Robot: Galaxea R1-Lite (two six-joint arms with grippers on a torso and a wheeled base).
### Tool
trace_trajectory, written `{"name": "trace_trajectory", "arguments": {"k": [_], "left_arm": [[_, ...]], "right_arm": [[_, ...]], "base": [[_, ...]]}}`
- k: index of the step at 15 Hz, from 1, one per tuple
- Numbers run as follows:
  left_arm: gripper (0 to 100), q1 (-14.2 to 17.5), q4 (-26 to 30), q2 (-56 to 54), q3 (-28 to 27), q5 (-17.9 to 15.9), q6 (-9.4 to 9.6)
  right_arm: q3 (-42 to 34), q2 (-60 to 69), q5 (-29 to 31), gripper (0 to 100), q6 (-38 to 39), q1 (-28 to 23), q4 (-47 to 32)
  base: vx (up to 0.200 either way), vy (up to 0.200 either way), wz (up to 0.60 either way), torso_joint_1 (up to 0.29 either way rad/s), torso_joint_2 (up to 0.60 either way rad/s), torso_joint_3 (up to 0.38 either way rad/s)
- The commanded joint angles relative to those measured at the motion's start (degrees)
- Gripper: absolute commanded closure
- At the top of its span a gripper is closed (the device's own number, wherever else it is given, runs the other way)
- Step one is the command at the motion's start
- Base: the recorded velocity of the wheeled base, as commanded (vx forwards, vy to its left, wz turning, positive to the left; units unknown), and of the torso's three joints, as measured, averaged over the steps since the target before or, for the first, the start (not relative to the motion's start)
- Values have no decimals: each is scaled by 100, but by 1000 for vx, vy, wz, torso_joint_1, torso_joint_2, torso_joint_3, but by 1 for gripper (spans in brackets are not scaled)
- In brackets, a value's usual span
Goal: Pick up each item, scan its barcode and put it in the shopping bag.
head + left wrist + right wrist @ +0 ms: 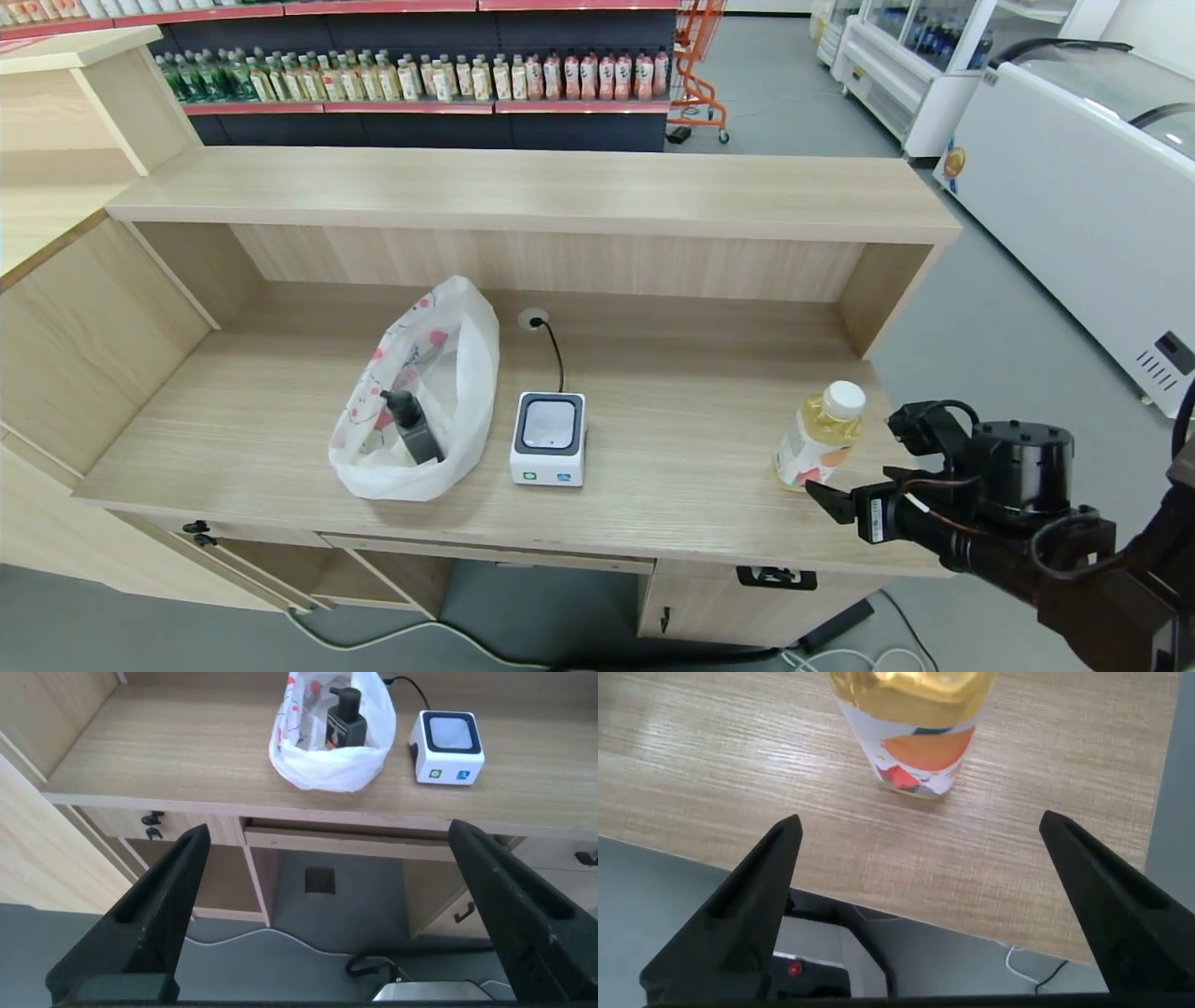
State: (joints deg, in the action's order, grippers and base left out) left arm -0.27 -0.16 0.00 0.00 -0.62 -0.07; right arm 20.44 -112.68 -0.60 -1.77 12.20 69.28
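While the bottle stands upright near the counter's right edge, the right gripper gapes beside it, empty.
Its white label bears an orange-red picture, print unreadable; the left gripper is likewise spread, holding nothing.

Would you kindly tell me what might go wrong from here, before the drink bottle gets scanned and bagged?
1. The drink bottle stands upright near the right end of the counter, with the open right gripper close by; a finger clipping it might tip it or push it off.
2. The shopping bag is limp and already holds a pump bottle, so the drink bottle may catch its rim.
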Motion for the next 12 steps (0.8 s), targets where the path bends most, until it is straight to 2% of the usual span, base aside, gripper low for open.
{"name": "trace_trajectory", "arguments": {"k": [1,4,7,12], "left_arm": [[0,0,-2,9,0,1,-1],[0,0,-2,9,0,1,-1],[0,0,-2,9,0,1,-1],[0,9,-2,9,0,1,-1]], "right_arm": [[83,-343,121,0,-34,63,103],[346,-580,473,0,-17,151,226],[610,-844,446,0,-25,230,508],[1392,-1230,455,0,-52,379,516]], "base": [[0,0,0,0,0,0],[0,0,0,0,0,0],[0,0,0,0,0,0],[0,0,0,0,0,0]]}}
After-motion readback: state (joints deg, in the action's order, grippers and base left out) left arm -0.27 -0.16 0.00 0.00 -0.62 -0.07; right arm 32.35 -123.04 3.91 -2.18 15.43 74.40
